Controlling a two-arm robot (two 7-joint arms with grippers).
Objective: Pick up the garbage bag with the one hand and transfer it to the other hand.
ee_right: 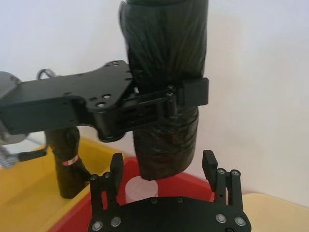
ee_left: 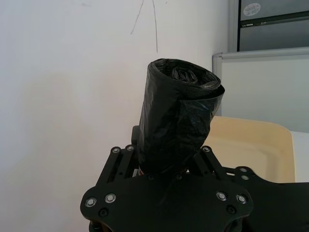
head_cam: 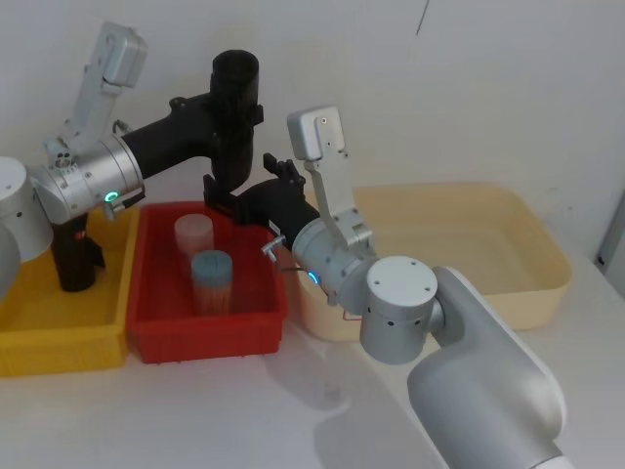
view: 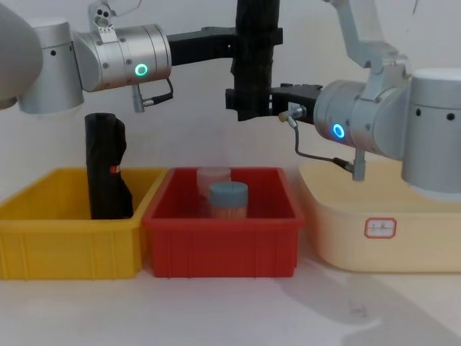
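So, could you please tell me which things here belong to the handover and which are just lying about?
Job in hand:
garbage bag
left gripper, shut on it
right gripper, open at its lower end

Lying about:
second black roll
yellow bin
red bin
clear jar
blue-topped jar
cream tub

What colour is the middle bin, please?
The middle bin is red, clearest in the chest view.
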